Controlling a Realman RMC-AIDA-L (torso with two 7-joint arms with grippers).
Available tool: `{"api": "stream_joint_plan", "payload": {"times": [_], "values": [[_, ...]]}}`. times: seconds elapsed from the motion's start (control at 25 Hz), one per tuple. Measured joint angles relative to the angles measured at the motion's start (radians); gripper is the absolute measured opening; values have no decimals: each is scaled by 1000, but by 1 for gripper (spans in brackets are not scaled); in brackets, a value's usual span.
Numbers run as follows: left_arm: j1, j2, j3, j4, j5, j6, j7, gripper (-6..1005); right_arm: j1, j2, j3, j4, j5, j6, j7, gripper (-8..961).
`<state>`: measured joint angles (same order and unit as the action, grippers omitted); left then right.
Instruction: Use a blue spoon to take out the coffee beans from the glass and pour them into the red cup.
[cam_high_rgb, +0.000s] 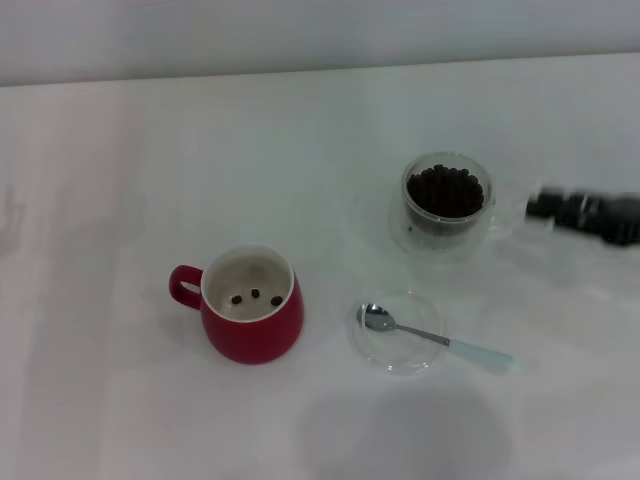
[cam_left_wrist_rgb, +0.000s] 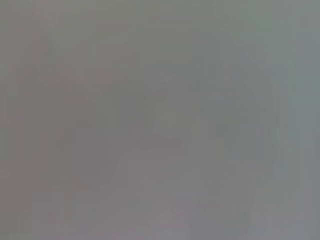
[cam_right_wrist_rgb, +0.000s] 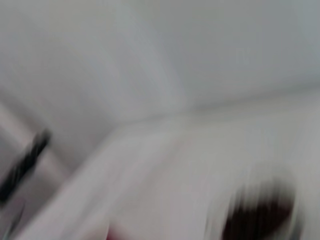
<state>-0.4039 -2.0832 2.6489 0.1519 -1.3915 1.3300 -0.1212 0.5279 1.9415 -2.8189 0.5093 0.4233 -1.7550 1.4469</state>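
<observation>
Desk (cam_high_rgb: 100, 140): spreading plain and white under everything, meeting a pale wall behind.
Glass (cam_high_rgb: 444, 203): standing as landmark, holding a dark heap of coffee beans (cam_high_rgb: 445, 192) nearly to the rim.
Right tool (cam_high_rgb: 585, 213): showing blurred just beside the glass, on its handle side; released or clenched, cannot tell.
Left tool: showing blurred at the left edge of the right wrist view.
Blue spoon (cam_high_rgb: 432, 337): lying nearer the robot than the glass, bowl resting in a shallow clear dish (cam_high_rgb: 396, 333), pale handle sticking out over the desk.
Red cup (cam_high_rgb: 248, 303): sitting well apart from the glass, toward the robot's left, three loose beans lying inside.
Risk: judging from the arm moving so close, knocking the full glass and scattering beans; also tipping the dish by pressing the overhanging spoon handle.
Views: head view alone laying out all items; right wrist view giving only streaks, the left tool and a dark smear, perhaps the beans; left wrist view showing flat grey.
</observation>
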Motion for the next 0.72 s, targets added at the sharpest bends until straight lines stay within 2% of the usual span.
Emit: {"api": "stream_joint_plan", "payload": {"times": [0.08,0.12,0.2,0.36,0.52,0.72], "values": [[2,0,0,0,0,0,0,740,-34,18,1,-6,181,10,-95,359],[3,0,0,0,0,0,0,740,-47,28,1,-6,257,18,-134,398],[4,0,2,0,1,0,0,740,-90,62,1,-26,498,57,-292,478],[5,0,5,-1,3,0,0,739,-112,67,2,-103,611,117,-425,643],[7,0,7,-6,6,-7,0,739,-128,69,16,-268,761,249,-714,830],[-3,1,8,-5,7,-64,-1,739,-121,70,117,-480,894,396,-1172,868]]}}
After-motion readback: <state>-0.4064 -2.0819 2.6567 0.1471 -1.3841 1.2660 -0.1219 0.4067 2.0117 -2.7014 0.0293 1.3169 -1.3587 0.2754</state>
